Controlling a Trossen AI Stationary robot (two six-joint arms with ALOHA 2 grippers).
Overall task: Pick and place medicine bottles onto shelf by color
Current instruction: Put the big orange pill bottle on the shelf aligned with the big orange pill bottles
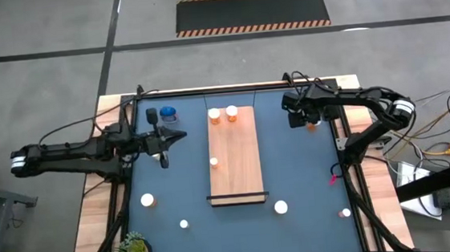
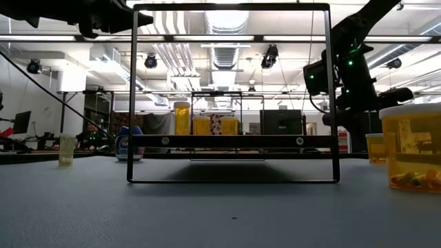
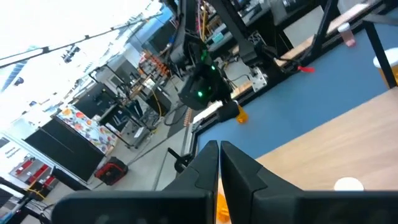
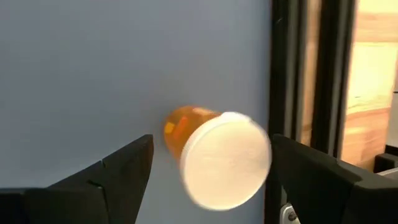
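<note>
Right gripper point(image 4: 208, 168) hangs spread wide over an orange bottle point(image 4: 214, 155) at the table's 2 o'clock corner, fingers either side, nothing held. The bottle is probably light, stiff plastic and smooth — grip the body below the white cap point(image 4: 225, 158). Left gripper point(image 1: 162, 141) is clenched empty near 10 o'clock. Blue mat point(image 1: 293, 177) looks flat, the shelf point(image 1: 236, 161) stands centre — workshop behind.
</note>
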